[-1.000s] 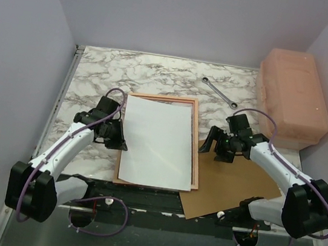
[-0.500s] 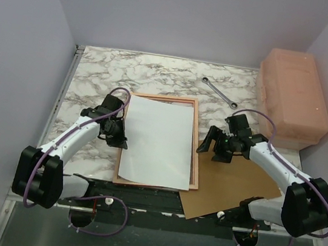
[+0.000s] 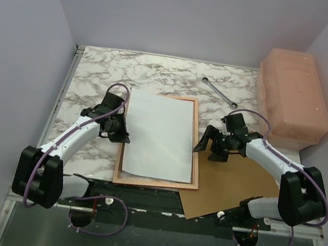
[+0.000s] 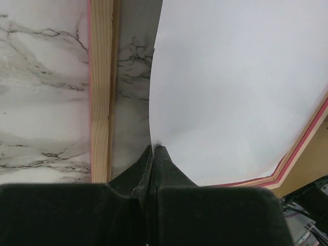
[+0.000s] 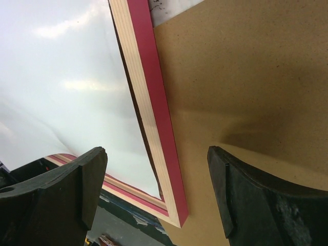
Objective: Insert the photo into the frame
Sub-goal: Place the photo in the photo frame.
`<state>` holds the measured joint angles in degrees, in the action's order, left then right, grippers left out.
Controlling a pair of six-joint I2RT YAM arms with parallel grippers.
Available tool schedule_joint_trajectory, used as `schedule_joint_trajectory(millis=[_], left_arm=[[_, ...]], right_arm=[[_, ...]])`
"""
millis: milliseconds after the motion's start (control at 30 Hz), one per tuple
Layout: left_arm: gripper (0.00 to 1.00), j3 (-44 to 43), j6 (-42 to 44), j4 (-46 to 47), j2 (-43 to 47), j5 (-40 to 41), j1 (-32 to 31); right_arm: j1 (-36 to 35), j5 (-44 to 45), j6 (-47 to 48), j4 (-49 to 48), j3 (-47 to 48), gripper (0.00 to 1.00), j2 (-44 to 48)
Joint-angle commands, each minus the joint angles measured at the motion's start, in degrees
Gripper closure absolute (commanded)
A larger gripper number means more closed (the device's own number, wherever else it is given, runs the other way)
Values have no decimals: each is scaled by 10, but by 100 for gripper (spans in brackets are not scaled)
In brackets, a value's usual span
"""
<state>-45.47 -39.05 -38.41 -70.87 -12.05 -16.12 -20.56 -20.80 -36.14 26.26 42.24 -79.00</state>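
We see the photo (image 3: pixel 159 136), a large rectangular print lying white reverse up, resting over the thin pink-edged frame (image 3: pixel 155 183), whose pale wood back faces up by the near edge of the marble-patterned worktop (image 3: pixel 158 76). The left gripper (image 4: pixel 154 149) has its fingers pressed together on the photo's left edge, pinching it. The right gripper (image 5: pixel 155 152) hangs with fingers spread wide above the frame's right rail, holding nothing, over the flat brown fibreboard panel (image 3: pixel 234 188) at the near right corner.
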Motion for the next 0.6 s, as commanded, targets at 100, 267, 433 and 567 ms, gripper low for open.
schedule_joint_trajectory(millis=[100,267,433,567], left_arm=[[100,-5,9,56,-47,-26,4],[100,-9,6,69,-79,-43,3],[100,-8,-3,66,-89,-30,3],[100,-9,-2,66,-86,-27,1]], right_arm=[[2,-20,-10,-23,-24,13,9],[2,-24,-19,-24,-35,13,19],[2,-32,-25,-31,-45,13,23],[2,-40,-24,-41,-48,13,16]])
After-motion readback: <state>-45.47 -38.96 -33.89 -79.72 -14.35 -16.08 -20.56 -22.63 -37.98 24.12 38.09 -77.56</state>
